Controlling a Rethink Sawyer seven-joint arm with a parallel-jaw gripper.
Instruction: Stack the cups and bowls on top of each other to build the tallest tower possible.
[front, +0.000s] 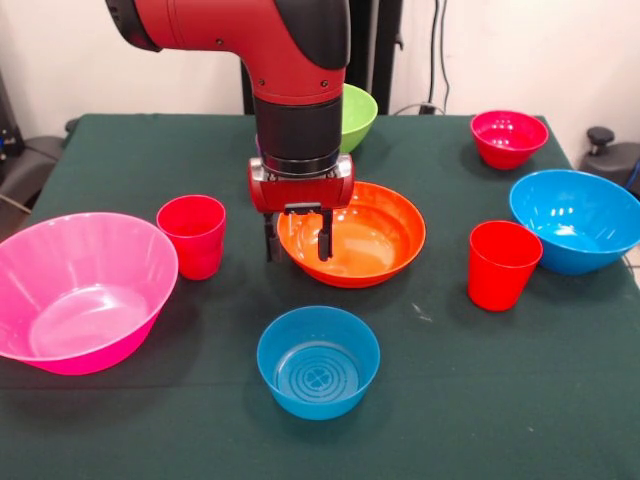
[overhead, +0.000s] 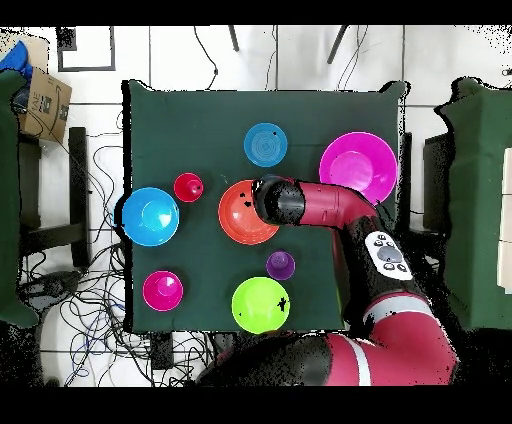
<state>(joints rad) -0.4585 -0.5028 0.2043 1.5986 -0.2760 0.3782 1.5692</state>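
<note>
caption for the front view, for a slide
Sawyer gripper open over the orange bowl's rim, with cups and bowls scattered unstacked.

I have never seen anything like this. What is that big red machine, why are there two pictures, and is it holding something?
The red machine is a robot arm; the small claw at its end is its gripper. One picture looks across the green table, the other straight down from above. The open gripper holds nothing; it hangs at the rim of an orange bowl. Around it lie a large pink bowl, a large blue bowl, a small blue bowl, a lime green bowl, a magenta bowl and two red cups. A purple cup shows only from above.
</note>
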